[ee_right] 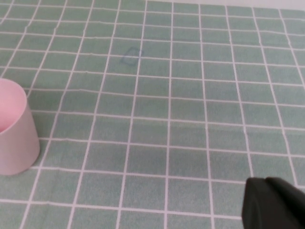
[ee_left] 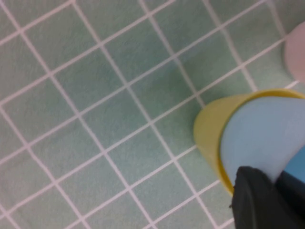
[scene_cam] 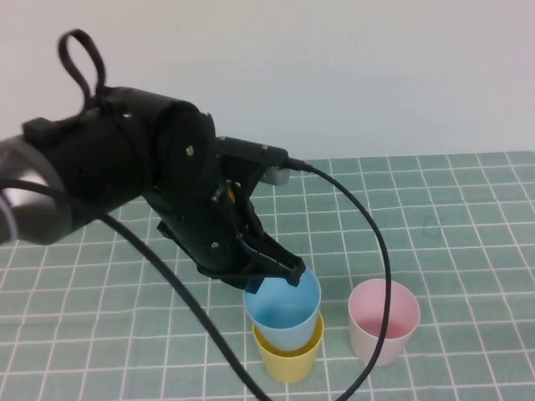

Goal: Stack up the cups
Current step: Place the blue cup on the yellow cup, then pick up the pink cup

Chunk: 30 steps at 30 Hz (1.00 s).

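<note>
My left gripper [scene_cam: 288,271] is shut on the far rim of the light blue cup [scene_cam: 282,309]. That cup sits partly inside the yellow cup [scene_cam: 288,359], which stands on the mat at the front centre. The left wrist view shows the blue cup [ee_left: 262,138] inside the yellow cup [ee_left: 209,129], with the left gripper [ee_left: 271,191] on the blue rim. The pale pink cup [scene_cam: 383,322] stands upright just right of them, and it also shows in the right wrist view [ee_right: 12,129]. My right gripper [ee_right: 274,202] appears only in its wrist view, above bare mat and away from the pink cup.
A green mat with a white grid [scene_cam: 468,217] covers the table. A black cable [scene_cam: 380,242] from the left arm loops down in front of the pink cup. A pale wall stands behind.
</note>
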Available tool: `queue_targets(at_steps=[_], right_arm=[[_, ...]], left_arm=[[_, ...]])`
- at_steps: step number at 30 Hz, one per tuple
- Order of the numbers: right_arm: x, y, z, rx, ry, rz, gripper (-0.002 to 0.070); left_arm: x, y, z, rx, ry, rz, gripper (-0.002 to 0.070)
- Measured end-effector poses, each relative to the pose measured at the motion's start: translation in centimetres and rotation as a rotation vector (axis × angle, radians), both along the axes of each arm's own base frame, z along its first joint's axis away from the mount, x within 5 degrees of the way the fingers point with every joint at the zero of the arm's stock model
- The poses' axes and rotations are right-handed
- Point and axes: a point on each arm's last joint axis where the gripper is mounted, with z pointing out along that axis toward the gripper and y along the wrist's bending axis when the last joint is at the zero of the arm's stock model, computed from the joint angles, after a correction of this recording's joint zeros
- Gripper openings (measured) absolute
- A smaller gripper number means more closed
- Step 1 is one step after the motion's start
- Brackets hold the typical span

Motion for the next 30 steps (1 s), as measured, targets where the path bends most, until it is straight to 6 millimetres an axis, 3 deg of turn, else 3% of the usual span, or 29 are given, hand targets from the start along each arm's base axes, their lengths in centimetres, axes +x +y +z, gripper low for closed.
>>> queue_targets(at_steps=[12, 18, 23, 26, 30], right_arm=[[0.0, 0.0, 0.0, 0.000, 0.000, 0.000, -0.0001], [0.0, 0.0, 0.0, 0.000, 0.000, 0.000, -0.0001], [0.0, 0.0, 0.0, 0.000, 0.000, 0.000, -0.0001], [0.0, 0.0, 0.0, 0.004, 0.002, 0.000, -0.0001], [-0.2, 0.4, 0.2, 0.011, 0.027, 0.040, -0.0001]], left_arm=[[0.4, -0.2, -0.5, 0.018, -0.001, 0.001, 0.0004], [0.1, -0.1, -0.5, 0.022, 0.030, 0.002, 0.0097], [0.2, 0.1, -0.5, 0.041, 0.027, 0.021, 0.0109], [0.0, 0.7, 0.4, 0.051, -0.017, 0.029, 0.0108], [-0.6, 2.2, 3.2, 0.057, -0.133, 0.086, 0.0090]])
